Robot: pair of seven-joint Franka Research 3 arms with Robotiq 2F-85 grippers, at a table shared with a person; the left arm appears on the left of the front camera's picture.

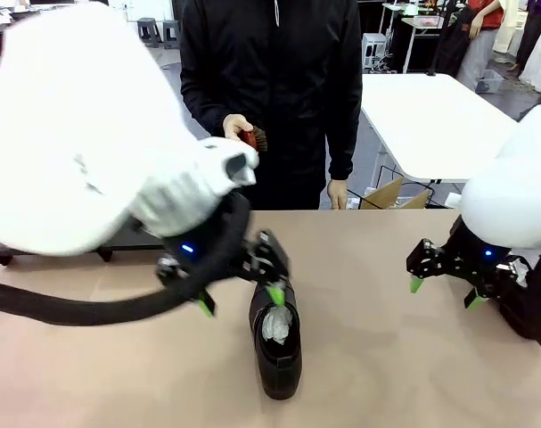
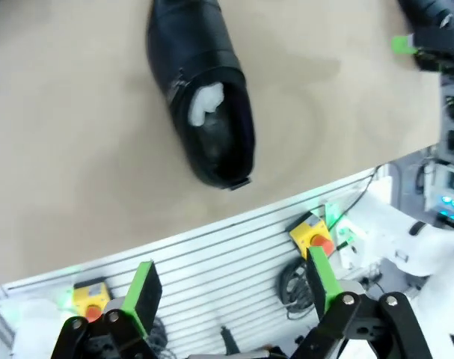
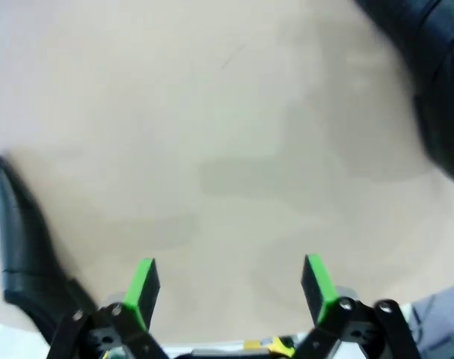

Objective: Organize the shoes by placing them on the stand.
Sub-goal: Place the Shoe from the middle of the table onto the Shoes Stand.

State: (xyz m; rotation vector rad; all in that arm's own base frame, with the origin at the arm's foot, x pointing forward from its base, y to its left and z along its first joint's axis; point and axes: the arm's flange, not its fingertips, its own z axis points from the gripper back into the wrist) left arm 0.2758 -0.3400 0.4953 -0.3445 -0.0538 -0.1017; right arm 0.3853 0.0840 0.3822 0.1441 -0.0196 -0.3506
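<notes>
Shoes are what this job turns on, and one shoe (image 1: 277,349) lies on the worktop (image 1: 386,374) near the robot's edge, with white paper stuffed in its opening. It is not on the stand, and whether any other shoe has reached the stand I cannot tell. A glossy black shape (image 3: 21,254) at the edge of the right wrist view may be a second shoe, but it is too cropped to be sure.

The left tool (image 1: 241,300) is moving quickly, high above the worktop and off to the side of the shoe, with its jaws spread wide and nothing between them. The right tool (image 1: 445,292) is well apart from the shoe, over bare worktop, and it too is released and empty. By my reading the task is at an early point: this shoe has yet to be gripped, lifted and carried over, and the left tool looks likely to take it.

The worktop is a plain matte tan sheet, flat and uncluttered around the shoe. A person (image 1: 270,80) in a dark jacket stands at the far side holding a small reddish brush (image 1: 255,138) in one hand. Behind them are a white table (image 1: 430,116), a cardboard box (image 1: 390,193) on the floor, and other people farther off.
</notes>
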